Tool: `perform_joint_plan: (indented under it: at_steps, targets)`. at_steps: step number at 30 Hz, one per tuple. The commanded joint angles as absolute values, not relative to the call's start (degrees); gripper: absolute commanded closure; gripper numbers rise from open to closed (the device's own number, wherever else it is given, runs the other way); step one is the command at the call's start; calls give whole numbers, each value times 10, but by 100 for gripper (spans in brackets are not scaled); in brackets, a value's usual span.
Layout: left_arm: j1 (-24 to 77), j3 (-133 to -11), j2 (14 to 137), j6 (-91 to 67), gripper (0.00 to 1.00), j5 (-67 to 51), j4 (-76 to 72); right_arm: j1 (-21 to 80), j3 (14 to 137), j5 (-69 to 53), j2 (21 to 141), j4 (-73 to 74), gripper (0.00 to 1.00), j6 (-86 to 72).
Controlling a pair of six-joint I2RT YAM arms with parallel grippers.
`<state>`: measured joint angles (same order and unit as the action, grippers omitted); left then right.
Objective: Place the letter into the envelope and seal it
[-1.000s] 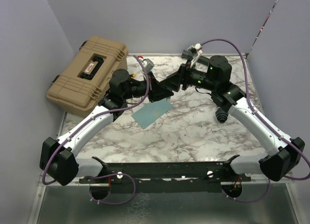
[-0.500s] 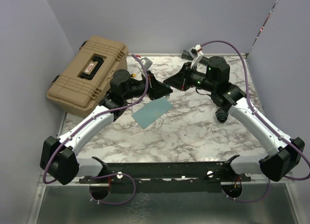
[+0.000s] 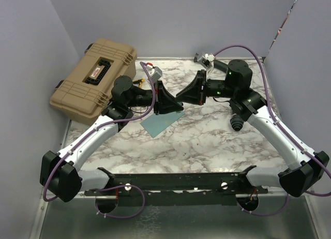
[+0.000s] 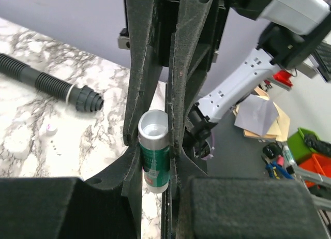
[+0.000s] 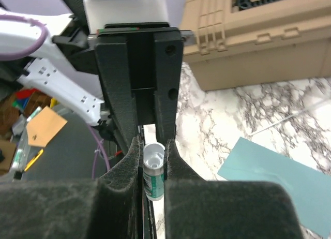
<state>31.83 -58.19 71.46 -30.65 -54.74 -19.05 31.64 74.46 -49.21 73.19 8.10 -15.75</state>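
Envelope: teal, flat paper, is lying slantwise on the marble table, just right of the tan case, nearer the arm bases.

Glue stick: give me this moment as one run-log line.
left hand: shut on glue stick | right hand: shut on same glue stick | envelope: flat on table

We find the envelope flat on the counter, left of centre. The case sits at the far left corner, a hose to the right. Over the envelope's far end, the left pincer and right pincer meet, a tube clamped between them.
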Motion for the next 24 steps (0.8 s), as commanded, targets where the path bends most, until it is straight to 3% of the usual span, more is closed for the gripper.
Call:
perform_joint_plan:
  at_steps: [1, 2, 4, 6, 8, 12, 15, 20, 24]
  targets:
    - [329, -572, 705, -314, 100, -607, -263, 334, 746, -592, 728, 79, 99, -126]
    - [328, -571, 706, -315, 100, -602, -264, 334, 743, -588, 728, 72, 96, -138]
    - [329, -571, 707, -319, 100, -586, -265, 334, 739, -533, 724, 62, 65, -176]
    - [328, -565, 707, -328, 100, -552, -265, 334, 736, -438, 711, 69, 42, -208]
    - [329, -553, 706, -343, 100, -498, -265, 334, 721, -330, 686, 75, 32, -227]
    - [329, -517, 707, -371, 100, -365, -264, 334, 685, -178, 647, 109, 31, -217]
    - [329, -498, 697, -408, 100, -235, -244, 342, 670, -130, 652, 143, 31, -193]
    - [329, -480, 674, -521, 100, -114, -222, 367, 635, -116, 651, 129, 31, -177]
    - [328, -483, 663, -597, 100, -86, -162, 402, 647, -111, 680, 146, 31, -159]
